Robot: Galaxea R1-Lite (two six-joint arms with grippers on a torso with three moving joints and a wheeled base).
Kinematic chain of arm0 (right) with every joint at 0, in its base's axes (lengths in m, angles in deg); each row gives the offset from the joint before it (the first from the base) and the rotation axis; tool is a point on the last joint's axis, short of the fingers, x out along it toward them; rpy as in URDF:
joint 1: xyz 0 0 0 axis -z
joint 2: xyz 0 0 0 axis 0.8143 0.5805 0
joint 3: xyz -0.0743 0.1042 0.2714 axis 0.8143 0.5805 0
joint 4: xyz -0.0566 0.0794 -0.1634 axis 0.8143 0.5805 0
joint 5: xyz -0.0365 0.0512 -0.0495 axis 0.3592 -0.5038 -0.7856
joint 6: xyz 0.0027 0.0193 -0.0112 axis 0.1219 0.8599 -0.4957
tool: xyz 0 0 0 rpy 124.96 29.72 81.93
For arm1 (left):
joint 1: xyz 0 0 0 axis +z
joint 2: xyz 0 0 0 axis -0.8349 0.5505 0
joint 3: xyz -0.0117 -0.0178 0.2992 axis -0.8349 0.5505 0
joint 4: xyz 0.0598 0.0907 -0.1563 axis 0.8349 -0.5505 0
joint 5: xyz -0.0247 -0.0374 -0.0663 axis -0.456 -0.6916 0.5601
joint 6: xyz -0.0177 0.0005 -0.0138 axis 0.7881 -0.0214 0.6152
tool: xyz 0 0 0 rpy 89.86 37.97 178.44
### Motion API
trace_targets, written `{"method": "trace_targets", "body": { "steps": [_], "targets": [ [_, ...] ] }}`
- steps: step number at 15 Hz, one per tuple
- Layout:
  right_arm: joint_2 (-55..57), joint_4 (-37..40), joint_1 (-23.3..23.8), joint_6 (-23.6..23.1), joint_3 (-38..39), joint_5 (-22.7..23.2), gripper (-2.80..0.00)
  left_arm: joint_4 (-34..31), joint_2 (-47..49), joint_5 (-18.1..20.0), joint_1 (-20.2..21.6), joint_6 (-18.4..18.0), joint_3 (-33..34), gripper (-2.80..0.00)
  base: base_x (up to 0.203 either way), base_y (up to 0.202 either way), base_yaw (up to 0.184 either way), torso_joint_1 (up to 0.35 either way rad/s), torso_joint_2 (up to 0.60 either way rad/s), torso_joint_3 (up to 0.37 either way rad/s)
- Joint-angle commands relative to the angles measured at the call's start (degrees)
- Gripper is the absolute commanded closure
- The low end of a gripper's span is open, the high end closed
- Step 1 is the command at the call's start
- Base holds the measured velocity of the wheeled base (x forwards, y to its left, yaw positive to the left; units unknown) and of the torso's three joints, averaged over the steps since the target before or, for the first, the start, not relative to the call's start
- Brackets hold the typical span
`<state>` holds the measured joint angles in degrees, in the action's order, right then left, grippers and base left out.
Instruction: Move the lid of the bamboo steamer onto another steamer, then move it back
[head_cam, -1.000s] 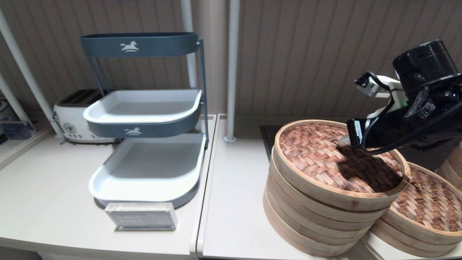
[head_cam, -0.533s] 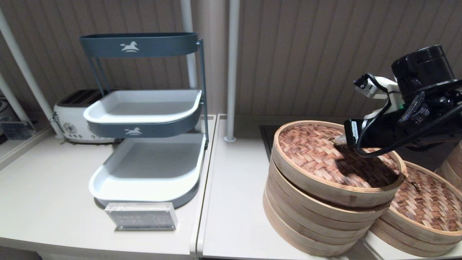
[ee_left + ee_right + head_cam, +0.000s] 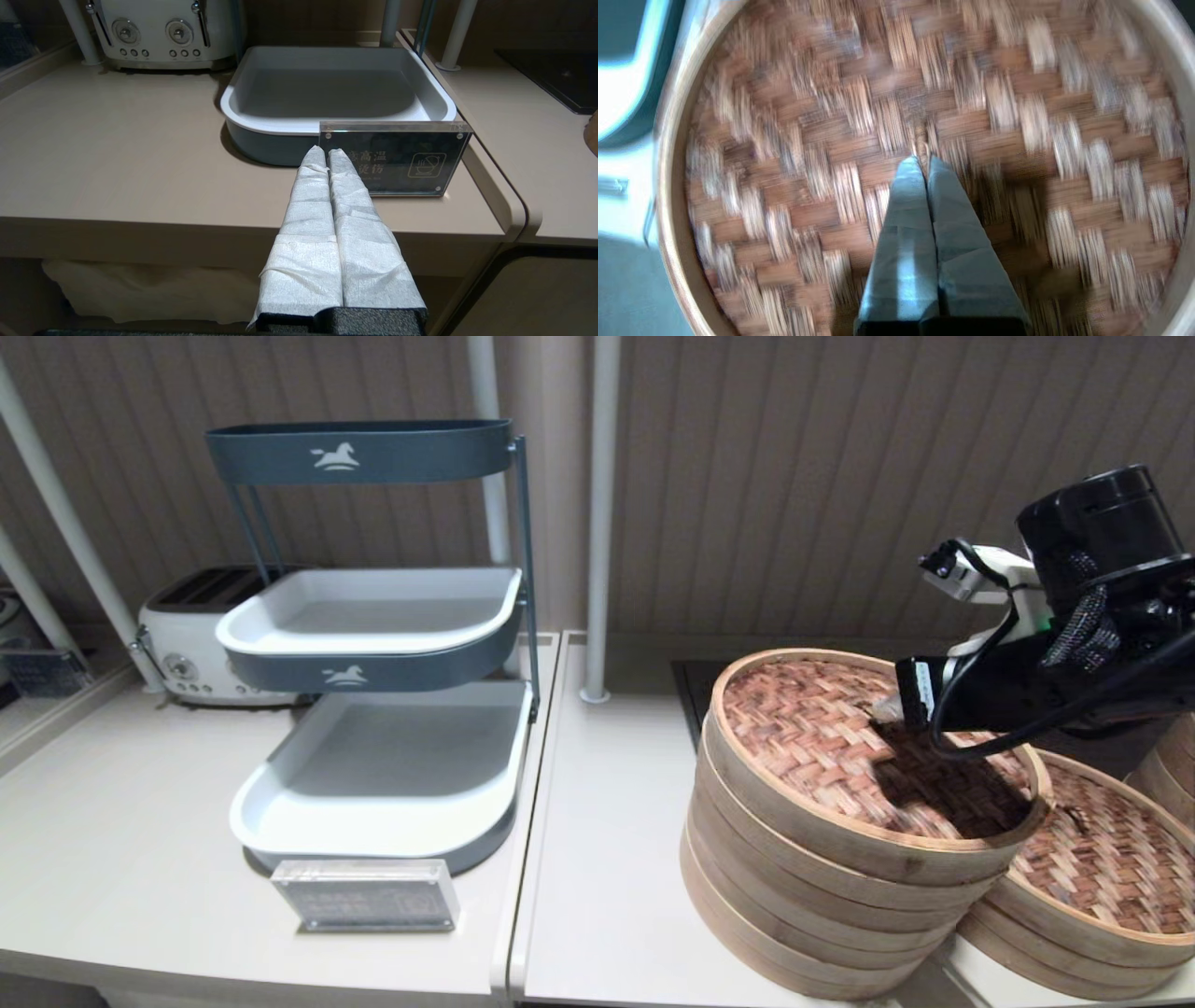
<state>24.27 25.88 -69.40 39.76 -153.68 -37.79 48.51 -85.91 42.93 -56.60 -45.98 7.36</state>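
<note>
Change since a second ago: lid and right arm sit slightly lower than half a second back, when a dark gap showed under the lid's near rim; that gap has now closed.
Counter (image 3: 597, 859): pale top carrying all the items; a seam runs front to back near its middle.
Tiered rack (image 3: 373, 644): dark blue frame with white trays, on the counter's left half, well apart from the steamers.
Tall steamer stack (image 3: 803, 924): several pale tiers, right of centre, bearing the lid.
Another steamer (image 3: 1102, 868): low and wide, just beside the tall stack on its right, its own woven top showing.
Bamboo steamer lid (image 3: 812, 737): resting on the tall stack, tilted a little toward the front-right.
Toaster (image 3: 187, 644): white, behind the rack at far left.
Sign (image 3: 366, 896): clear acrylic block in front of the lowest tray.
Right gripper (image 3: 924, 161): over the lid's centre, wrapped fingers pressed together, pinching the small loop handle (image 3: 920, 140).
Left gripper (image 3: 326, 151): parked below the counter's front edge, facing the sign, fingers closed on nothing.
</note>
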Motion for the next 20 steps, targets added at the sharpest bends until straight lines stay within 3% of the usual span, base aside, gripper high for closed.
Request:
{"method": "trace_targets", "body": {
  "steps": [1,8,9,15,20],
  "targets": [
    [-0.49,0.08,-0.06,0.07,0.73,0.07,0.00,0.05,-0.02,0.00,0.00,-0.04,1.58,0.00,0.000,0.000,0.000,0.000,0.00,0.000],
    [-0.81,0.08,0.03,0.01,0.96,-0.19,0.00,0.05,-0.02,0.00,0.00,-0.04,1.58,0.00,0.000,0.000,0.000,0.000,0.00,0.000],
    [-0.96,0.08,0.12,0.07,1.05,-0.35,-2.80,0.05,-0.02,0.00,0.00,-0.04,1.58,0.00,0.000,0.000,0.000,0.000,0.00,0.000],
    [-5.10,-0.76,0.15,0.07,-0.09,-0.32,-2.80,0.05,-0.02,0.00,0.00,-0.04,1.58,0.00,0.000,0.000,0.000,0.000,0.00,0.000],
    [-24.76,1.18,1.57,-0.12,1.91,-1.42,-2.80,0.05,-0.02,0.00,0.00,-0.04,1.58,0.00,0.000,0.000,0.000,0.000,0.00,0.000]
  ]
}}
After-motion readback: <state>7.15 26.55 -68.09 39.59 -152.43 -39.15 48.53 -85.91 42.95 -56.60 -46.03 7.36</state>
